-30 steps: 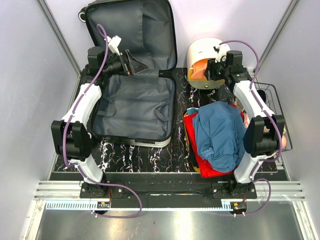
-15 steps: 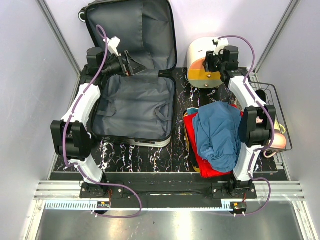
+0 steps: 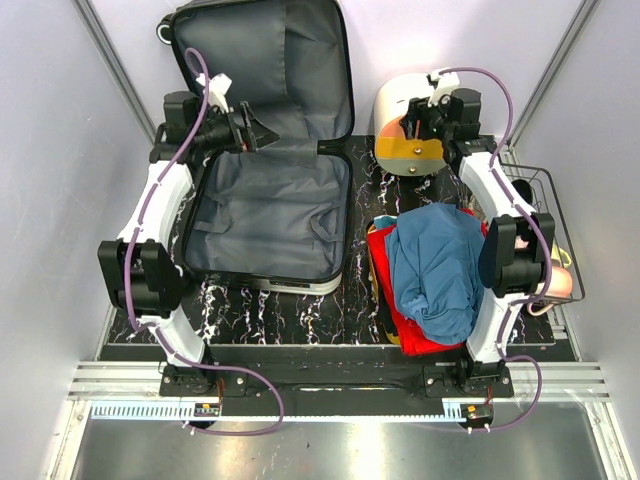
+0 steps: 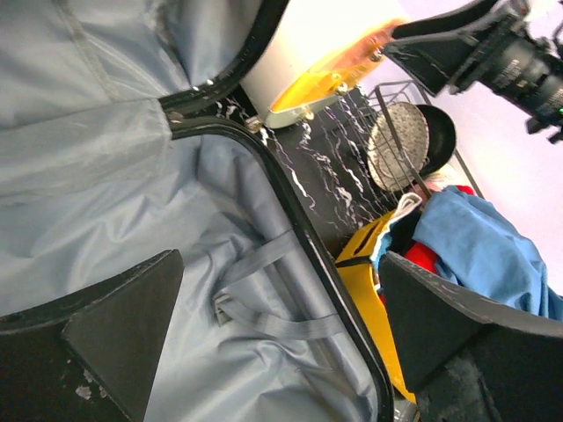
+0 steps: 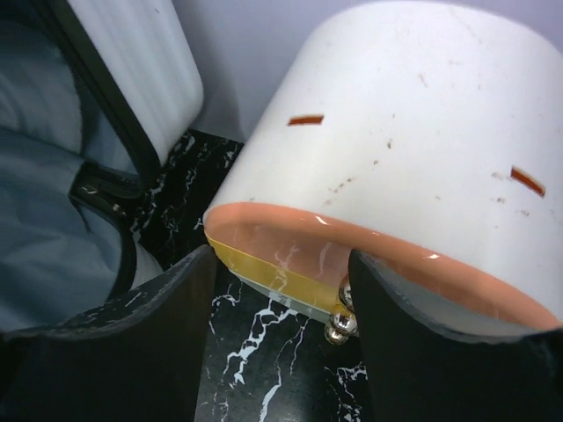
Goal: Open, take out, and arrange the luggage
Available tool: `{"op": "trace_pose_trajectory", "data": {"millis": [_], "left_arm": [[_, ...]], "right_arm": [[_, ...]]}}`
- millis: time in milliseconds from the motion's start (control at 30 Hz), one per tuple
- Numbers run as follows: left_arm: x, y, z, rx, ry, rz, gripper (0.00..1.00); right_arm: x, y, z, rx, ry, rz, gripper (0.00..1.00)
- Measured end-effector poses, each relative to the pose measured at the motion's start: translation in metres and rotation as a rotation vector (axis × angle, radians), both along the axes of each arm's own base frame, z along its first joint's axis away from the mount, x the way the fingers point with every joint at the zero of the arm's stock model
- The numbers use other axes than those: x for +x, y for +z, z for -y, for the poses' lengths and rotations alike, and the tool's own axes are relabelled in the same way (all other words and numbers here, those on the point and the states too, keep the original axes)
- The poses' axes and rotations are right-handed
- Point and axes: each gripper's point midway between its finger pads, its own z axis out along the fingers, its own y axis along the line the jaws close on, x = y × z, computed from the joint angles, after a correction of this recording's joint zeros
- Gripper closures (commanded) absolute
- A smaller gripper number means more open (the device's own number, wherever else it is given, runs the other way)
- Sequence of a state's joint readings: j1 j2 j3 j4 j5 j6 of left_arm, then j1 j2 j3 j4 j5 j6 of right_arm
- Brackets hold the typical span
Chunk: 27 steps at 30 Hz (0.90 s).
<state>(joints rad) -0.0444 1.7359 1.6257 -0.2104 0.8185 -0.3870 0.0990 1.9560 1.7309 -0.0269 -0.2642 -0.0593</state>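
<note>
Nearest the arm bases, on the right of the black marble table (image 3: 300, 315), a yellow-orange tray (image 3: 381, 300) carries a heap of clothes, with a blue garment (image 3: 440, 265) lying over a red garment (image 3: 420, 338); a wire basket (image 3: 545, 190) stands just beside the heap at the table's right edge; the luggage (image 3: 270, 215) lies open on the left of the table, its lower half flat, showing grey lining and a loose strap (image 4: 264, 312), its lid (image 3: 270, 60) raised against the back wall; the left gripper (image 3: 262, 130) hangs over the hinge line between the two halves, pointing across toward the right side, its claw spread wide with nothing between the fingers (image 4: 114, 334); farther back on the right, the white-and-orange drawer box (image 3: 405, 100) sits at the table's far edge, just beside the lid; the right gripper (image 3: 413, 128) is at the box's front, its claw spread, the fingers (image 5: 132, 343) framing the orange lower rim and the small metal balls (image 5: 339, 327) under it; whether a finger touches the box I cannot tell.
</note>
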Motion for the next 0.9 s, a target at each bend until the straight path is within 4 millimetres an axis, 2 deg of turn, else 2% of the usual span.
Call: {"op": "trace_pose_trajectory", "data": {"millis": [100,200,300,400,500,633,800,833,900], "left_arm": [[0.006,0.007,-0.015,0.035,0.023,0.007,0.01],[0.005,0.013,-0.034,0.077,0.045,0.009,0.01],[0.009,0.021,-0.064,0.142,0.104,0.002,0.01],[0.010,0.028,-0.086,0.210,0.135,-0.005,0.01],[0.002,0.024,-0.106,0.240,0.162,-0.055,0.01],[-0.010,0.009,-0.141,0.159,0.221,-0.157,0.01],[-0.028,-0.012,-0.204,0.056,0.331,-0.271,0.01],[-0.032,-0.014,-0.211,0.069,0.345,-0.274,0.01],[-0.037,-0.017,-0.212,0.143,0.359,-0.267,0.01]], "right_arm": [[-0.008,0.022,-0.002,0.002,0.021,0.042,0.16],[-0.022,0.054,-0.002,-0.004,0.038,0.104,0.08],[-0.040,0.092,0.001,-0.005,0.043,0.174,0.00],[-0.061,0.123,0.009,0.007,0.033,0.230,0.00],[-0.080,0.139,0.020,0.062,0.022,0.241,0.00],[-0.095,0.131,0.057,0.145,-0.039,0.182,0.00],[-0.114,0.090,0.106,0.188,-0.162,0.034,0.00],[-0.119,0.084,0.110,0.189,-0.176,0.010,0.00],[-0.131,0.072,0.115,0.189,-0.202,-0.040,0.00]]}}
